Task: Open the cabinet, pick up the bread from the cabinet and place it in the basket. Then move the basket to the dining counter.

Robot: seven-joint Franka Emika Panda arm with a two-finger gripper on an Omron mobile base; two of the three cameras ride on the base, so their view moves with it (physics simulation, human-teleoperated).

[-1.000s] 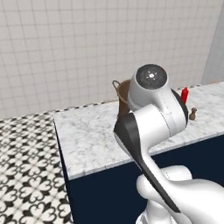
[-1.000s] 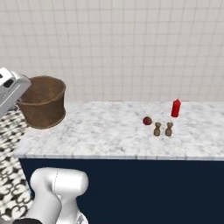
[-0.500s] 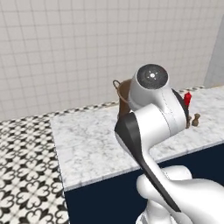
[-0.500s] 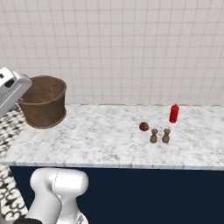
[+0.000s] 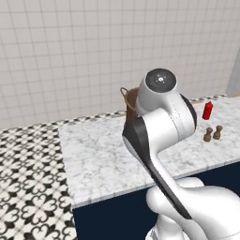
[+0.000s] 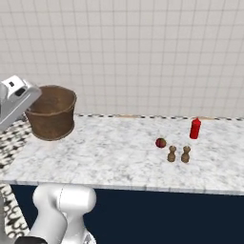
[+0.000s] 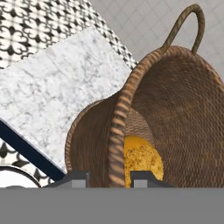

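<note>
Rough woven wicker basket; polished veined marble dining counter.

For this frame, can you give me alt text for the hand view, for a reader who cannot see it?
The gripper is clamped on the rim of the brown woven basket, one finger outside the wall and one inside. The golden bread lies in the basket, with the marble dining counter behind it.
</note>
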